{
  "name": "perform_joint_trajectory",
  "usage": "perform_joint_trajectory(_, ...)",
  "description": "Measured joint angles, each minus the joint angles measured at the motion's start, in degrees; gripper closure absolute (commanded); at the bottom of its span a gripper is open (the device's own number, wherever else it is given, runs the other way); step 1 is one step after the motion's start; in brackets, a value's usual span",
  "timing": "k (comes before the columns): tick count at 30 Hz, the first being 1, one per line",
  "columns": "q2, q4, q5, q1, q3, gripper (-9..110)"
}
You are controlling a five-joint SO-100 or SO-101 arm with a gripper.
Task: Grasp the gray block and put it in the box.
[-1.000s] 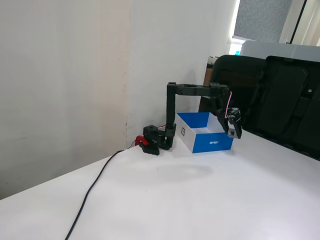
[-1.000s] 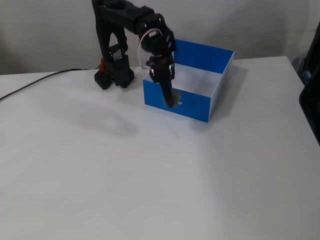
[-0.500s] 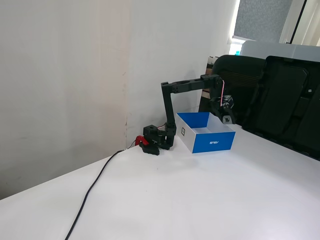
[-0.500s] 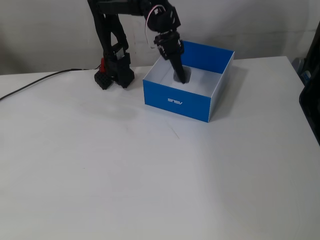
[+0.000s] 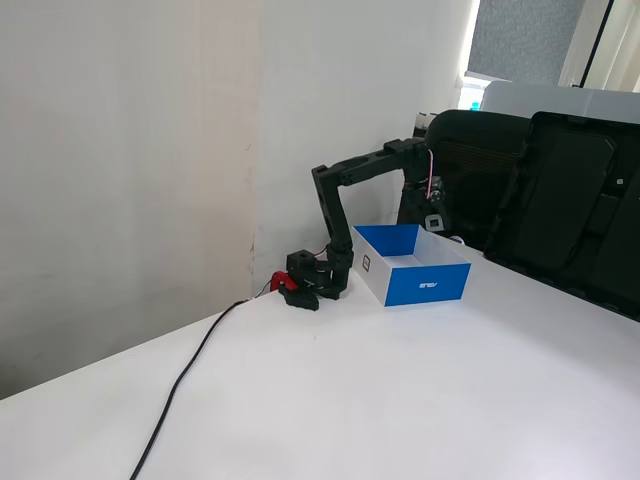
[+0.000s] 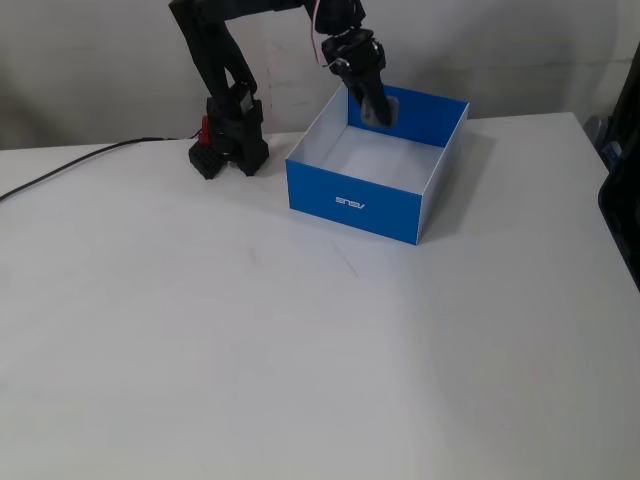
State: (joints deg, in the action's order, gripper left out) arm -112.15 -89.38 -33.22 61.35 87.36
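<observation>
On the far left a black cable ran across the white table to the arm's base. The arm rose from there and reached right, with the gripper hanging tip-down above the far side of the blue box. The gray block looked pinched at the tips, up above the box floor, though it was tiny and dark against dark fingers, so I'm not fully sure the jaws were clamped on it. In the side-on fixed view the gripper sat just above the box. My guess was a light, rigid block, best pinched across its flat sides since bevelled corners could slip.
</observation>
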Motion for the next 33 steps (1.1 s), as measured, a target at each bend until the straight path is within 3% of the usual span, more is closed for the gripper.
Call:
perform_joint_trajectory(15,-3.5,3.7,0.0,8.7,15.6,101)
perform_joint_trajectory(33,-5.3,17.7,0.0,4.9,34.6,101)
